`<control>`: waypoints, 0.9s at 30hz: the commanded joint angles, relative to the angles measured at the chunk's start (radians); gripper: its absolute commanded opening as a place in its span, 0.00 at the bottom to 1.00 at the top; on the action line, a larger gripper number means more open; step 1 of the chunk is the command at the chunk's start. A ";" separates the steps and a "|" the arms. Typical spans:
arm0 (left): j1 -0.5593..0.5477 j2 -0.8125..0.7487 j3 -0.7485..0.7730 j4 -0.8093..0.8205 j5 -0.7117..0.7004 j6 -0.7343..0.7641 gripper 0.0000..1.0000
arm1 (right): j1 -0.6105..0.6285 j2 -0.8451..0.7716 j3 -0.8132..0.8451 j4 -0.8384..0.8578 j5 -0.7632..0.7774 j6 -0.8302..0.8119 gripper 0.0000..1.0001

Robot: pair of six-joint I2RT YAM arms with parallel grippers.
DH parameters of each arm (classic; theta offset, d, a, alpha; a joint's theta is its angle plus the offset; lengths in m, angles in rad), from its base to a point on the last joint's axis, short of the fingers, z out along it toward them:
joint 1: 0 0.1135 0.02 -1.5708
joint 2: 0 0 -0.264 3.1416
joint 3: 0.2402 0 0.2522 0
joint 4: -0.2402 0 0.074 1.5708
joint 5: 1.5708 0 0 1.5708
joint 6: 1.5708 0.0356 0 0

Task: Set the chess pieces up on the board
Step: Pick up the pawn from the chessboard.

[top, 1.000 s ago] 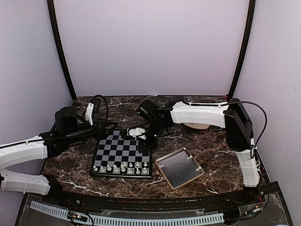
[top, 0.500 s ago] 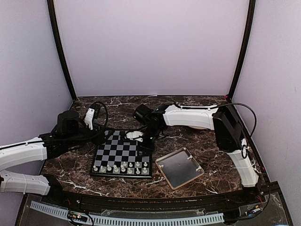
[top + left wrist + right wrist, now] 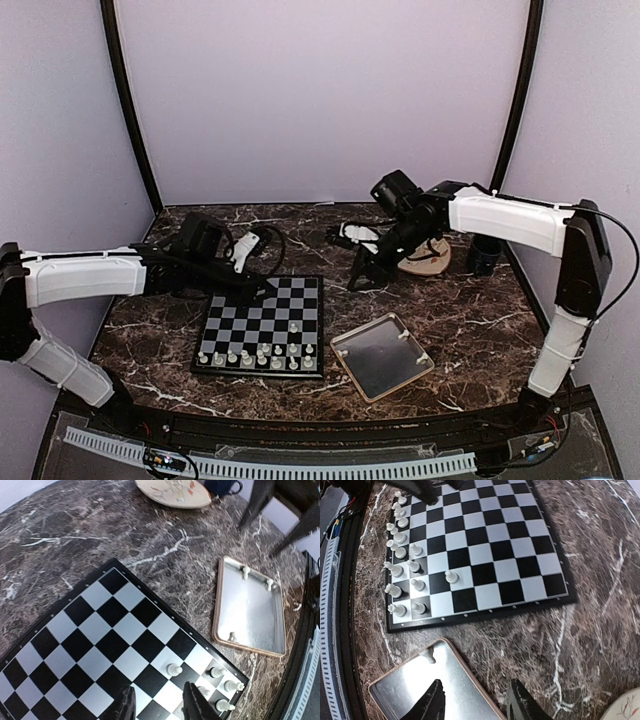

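Note:
The board (image 3: 262, 318) lies at the near centre of the table. Several white chess pieces (image 3: 258, 355) line its near two rows. One pawn (image 3: 293, 327) stands alone two rows further in. My left gripper (image 3: 258, 292) hovers over the board's far left part, open and empty. In the left wrist view, the left gripper (image 3: 159, 706) has the lone pawn (image 3: 174, 669) just beyond its fingertips. My right gripper (image 3: 366, 280) hangs open behind the tray. In the right wrist view, the right gripper (image 3: 476, 705) is empty above the tray's edge.
A metal tray (image 3: 365, 372) right of the board holds three loose pieces, one of them (image 3: 400, 337) near its far rim. A beige plate (image 3: 425, 262) and a dark cup (image 3: 483, 255) stand at the back right. Purple walls enclose the table.
The right gripper opened and drew back from the board's right part toward the back right. The left arm swung right, bringing its gripper over the board, with its jaws narrower than before.

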 commanded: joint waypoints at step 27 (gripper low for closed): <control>-0.187 0.477 0.412 -0.387 -0.123 0.199 0.28 | -0.249 -0.236 -0.354 0.298 -0.150 0.069 0.47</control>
